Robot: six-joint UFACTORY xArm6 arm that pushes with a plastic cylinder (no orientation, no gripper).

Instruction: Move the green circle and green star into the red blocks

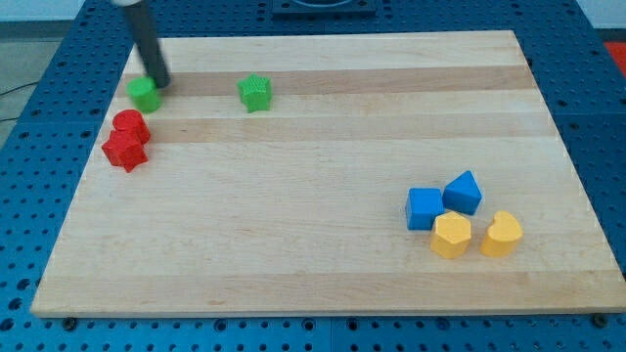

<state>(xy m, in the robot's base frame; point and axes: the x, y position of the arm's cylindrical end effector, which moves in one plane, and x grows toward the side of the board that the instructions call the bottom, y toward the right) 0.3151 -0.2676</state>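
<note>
Touching the green circle (144, 94) on its right side, my tip (158, 84), red blocks (127, 140) just below, green star (254, 93) apart rightward.

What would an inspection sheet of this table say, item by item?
Surface: pale wooden board on a blue perforated table.
Job's things: green circle block just above the two touching red blocks; green star block apart, further right.
Clutter: two blue blocks and two yellow blocks clustered at lower right.
Tool: my tip at the green circle's upper right edge.
Cables: a thin black one at the view's far left edge.
Surroundings: dark object at the view's top edge, unclear.
</note>
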